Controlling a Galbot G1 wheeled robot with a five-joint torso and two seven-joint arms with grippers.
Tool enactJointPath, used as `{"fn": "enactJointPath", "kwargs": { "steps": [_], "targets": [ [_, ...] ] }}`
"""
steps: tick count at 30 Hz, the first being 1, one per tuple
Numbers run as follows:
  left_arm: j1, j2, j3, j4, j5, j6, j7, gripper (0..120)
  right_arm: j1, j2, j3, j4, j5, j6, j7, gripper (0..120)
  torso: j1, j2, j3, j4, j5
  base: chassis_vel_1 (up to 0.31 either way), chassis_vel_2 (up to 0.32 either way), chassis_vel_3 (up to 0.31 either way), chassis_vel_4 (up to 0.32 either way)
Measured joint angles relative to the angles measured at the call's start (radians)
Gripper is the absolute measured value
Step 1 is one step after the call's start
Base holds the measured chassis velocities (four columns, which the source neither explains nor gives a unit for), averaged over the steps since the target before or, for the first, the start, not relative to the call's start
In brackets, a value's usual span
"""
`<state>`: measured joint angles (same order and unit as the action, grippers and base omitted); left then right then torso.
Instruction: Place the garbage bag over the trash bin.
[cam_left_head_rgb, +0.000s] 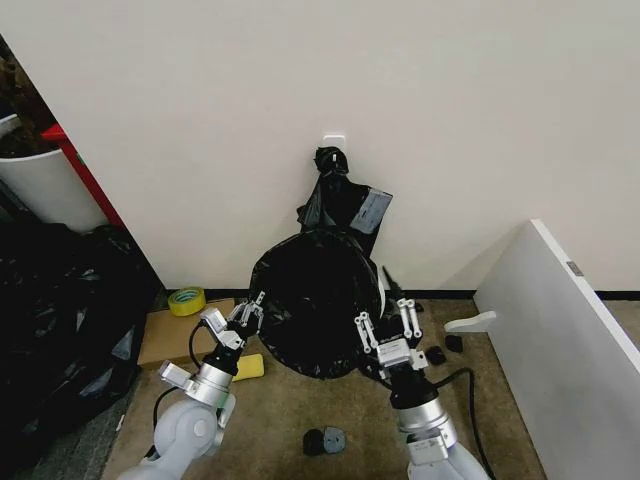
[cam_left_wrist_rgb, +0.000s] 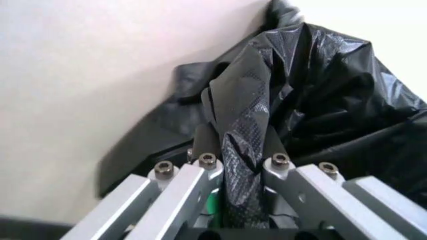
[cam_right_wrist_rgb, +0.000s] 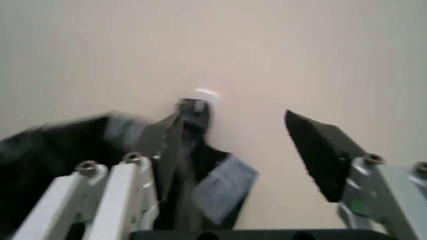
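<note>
The garbage bag (cam_left_head_rgb: 312, 308), thin glossy crinkled black plastic, hangs spread into a rounded sack low before the wall, covering most of the trash bin, of which a white sliver (cam_left_head_rgb: 383, 292) shows at its right edge. This looks like the stretching step; next the mouth likely needs pulling down around the rim. The left hand (cam_left_head_rgb: 246, 315) is clamped on a twisted fold of bag. The right hand (cam_left_head_rgb: 389, 326) has its fingers spread apart, gripping nothing.
</note>
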<state>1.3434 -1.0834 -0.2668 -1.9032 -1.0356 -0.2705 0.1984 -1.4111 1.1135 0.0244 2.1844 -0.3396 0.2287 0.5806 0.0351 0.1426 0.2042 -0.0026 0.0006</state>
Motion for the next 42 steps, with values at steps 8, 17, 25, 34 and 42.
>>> {"fn": "enactJointPath", "kwargs": {
  "steps": [8,17,25,34,42],
  "targets": [
    [0.048,0.012,0.016,-0.194,0.128,0.245,-0.459,4,0.035,0.019,0.074,0.011,0.259,0.001,0.046,92,0.0,0.0,0.0,0.0001,0.0,0.0,0.0,0.0,0.0],
    [0.034,-0.034,-0.017,-0.283,-0.15,0.496,-0.758,4,0.032,0.023,0.069,-0.114,0.294,0.183,-0.07,100,0.0,0.0,0.0,0.0,0.0001,0.0,0.0,0.0,0.0],
    [-0.005,-0.105,-0.085,-0.243,-0.4,0.6,-0.901,4,0.023,0.032,0.038,-0.21,0.39,0.405,-0.367,100,0.0,0.0,0.0,0.0,0.0,0.0,0.0,0.0,0.0],
    [-0.004,-0.093,-0.101,-0.216,-0.388,0.587,-0.882,4,0.024,0.035,0.056,-0.252,0.516,0.509,-0.581,100,0.0,0.0,0.0,-0.0003,0.0,0.0,0.0,0.0,0.0],
    [0.064,-0.073,-0.035,-0.188,-0.01,0.45,-0.739,4,0.047,0.046,0.061,-0.266,0.507,0.514,-0.586,100,0.0,0.0,0.0,0.0003,0.0,0.0,0.0,0.0,0.0]
  ]
}}
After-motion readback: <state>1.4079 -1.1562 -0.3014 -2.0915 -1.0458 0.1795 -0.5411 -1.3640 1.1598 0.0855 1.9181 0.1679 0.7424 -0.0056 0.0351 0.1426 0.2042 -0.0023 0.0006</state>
